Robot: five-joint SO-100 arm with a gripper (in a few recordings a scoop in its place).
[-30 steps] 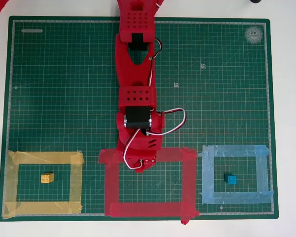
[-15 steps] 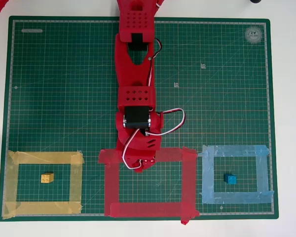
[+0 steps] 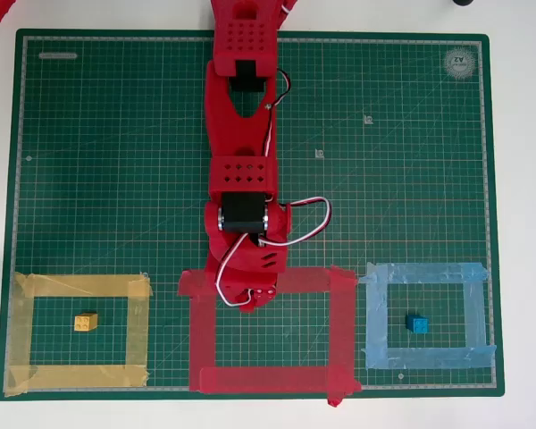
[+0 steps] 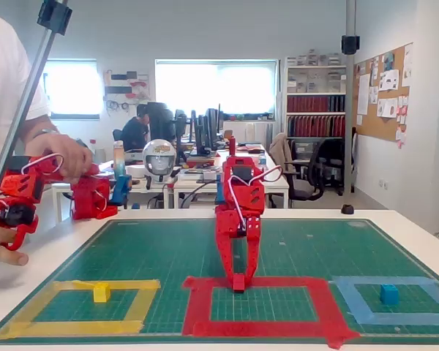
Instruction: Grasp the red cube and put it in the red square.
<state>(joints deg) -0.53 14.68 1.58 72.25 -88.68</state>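
The gripper (image 4: pixel 238 280) pinches the red cube (image 4: pixel 238 282) between its fingertips, right at the far strip of the red square (image 4: pixel 260 326), with the cube touching or just above the tape. In the overhead view the gripper (image 3: pixel 247 299) overlaps that same strip near the square's left corner, hiding the cube. The yellow cube (image 3: pixel 86 322) sits inside the yellow frame (image 3: pixel 136 332) left of the red square (image 3: pixel 343 331); the blue cube (image 3: pixel 417 323) sits inside the light-blue frame (image 3: pixel 476 313) on its right.

yellow cube (image 3: pixel 86 322) in yellow frame (image 3: pixel 138 329), blue cube (image 3: pixel 417 324) in light-blue frame (image 3: pixel 476 315)
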